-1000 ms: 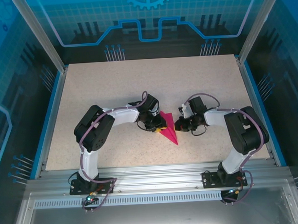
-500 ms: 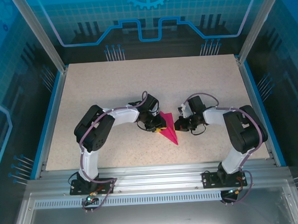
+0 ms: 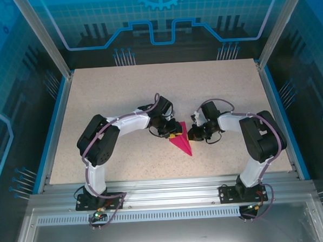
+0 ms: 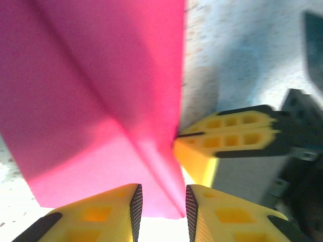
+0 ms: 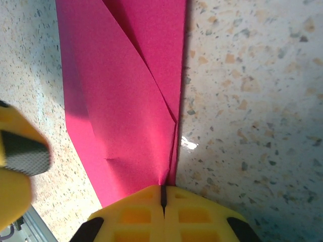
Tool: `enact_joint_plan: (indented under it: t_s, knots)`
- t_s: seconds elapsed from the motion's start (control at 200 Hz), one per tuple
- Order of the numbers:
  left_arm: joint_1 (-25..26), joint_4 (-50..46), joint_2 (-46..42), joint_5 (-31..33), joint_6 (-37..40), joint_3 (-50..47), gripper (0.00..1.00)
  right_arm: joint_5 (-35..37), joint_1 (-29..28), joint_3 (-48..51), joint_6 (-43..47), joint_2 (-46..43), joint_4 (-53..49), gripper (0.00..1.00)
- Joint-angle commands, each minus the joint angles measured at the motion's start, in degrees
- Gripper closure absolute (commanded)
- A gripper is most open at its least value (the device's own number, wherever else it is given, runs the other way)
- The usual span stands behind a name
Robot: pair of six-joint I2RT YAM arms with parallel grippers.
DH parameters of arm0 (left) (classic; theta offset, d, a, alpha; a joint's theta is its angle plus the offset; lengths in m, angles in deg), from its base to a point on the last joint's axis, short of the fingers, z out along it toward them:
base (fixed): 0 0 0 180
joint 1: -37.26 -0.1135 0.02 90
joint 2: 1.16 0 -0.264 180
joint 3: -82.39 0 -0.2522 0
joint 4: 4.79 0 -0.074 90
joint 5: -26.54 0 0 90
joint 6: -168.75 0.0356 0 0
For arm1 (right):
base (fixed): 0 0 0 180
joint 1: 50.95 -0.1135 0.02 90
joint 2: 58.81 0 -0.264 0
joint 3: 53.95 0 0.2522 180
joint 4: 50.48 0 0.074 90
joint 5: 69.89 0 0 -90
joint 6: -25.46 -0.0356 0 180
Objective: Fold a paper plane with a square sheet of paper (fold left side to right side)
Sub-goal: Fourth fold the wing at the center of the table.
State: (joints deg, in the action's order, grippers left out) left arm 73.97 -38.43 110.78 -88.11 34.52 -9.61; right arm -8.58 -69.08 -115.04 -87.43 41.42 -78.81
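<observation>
**Speckled surface, late stage of folding**

Blue-walled enclosure; both arms meet at the surface's centre. The paper plane lies flat there, already a narrow dart pointing near-right with its centre crease formed. Judged nearly done, with at most the wing folds left. The left tool stands narrowly apart around the dart's far end. The right tool is closed, tips touching the paper's edge.

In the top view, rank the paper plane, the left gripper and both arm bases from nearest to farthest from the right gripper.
1. The paper plane, pinched at the fingertips of the right gripper.
2. The left gripper, just to the left, across the paper.
3. The right arm's base, at the near edge below.
4. The left arm's base, near edge, far left.
</observation>
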Motion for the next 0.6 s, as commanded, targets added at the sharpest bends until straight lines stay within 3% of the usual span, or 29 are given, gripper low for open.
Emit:
enact_joint_plan:
  t_s: [0.0,0.595]
  knots:
    - [0.4,-2.5,-1.8,-0.5,1.4,2.7,0.68,5.4,-1.5,1.3,0.9,3.3,-3.1,1.00]
    - [-0.2,-3.7,9.4,-0.7,1.7,11.1,0.71,5.9,-1.6,1.4,0.9,2.9,-3.3,1.00]
